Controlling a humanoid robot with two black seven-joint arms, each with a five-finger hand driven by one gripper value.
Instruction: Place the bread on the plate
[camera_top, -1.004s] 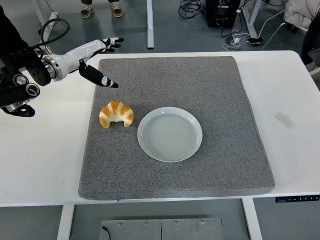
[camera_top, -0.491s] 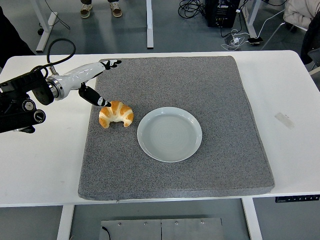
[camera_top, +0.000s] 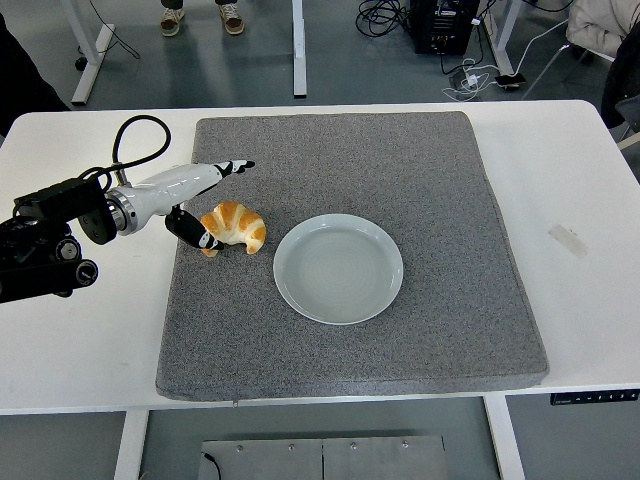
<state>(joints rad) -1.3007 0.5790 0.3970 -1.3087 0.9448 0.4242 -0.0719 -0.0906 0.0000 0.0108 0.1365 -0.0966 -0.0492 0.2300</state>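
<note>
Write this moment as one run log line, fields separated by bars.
left hand: open, at golden croissant | croissant: on grey mat, left of pale round plate | plate: bare | right hand: not visible

The robot's left arm (camera_top: 45, 255) is a bulky black housing with round silver-ringed fittings, and 1 black cable (camera_top: 125, 150) loops above it. A silver collar joins it to the left hand (camera_top: 185, 195), a glossy white shell whose slim fingers (camera_top: 232, 166) end in black tips with small white marks.

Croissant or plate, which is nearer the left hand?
The croissant. The left hand is right beside it, while the plate lies farther right.
</note>
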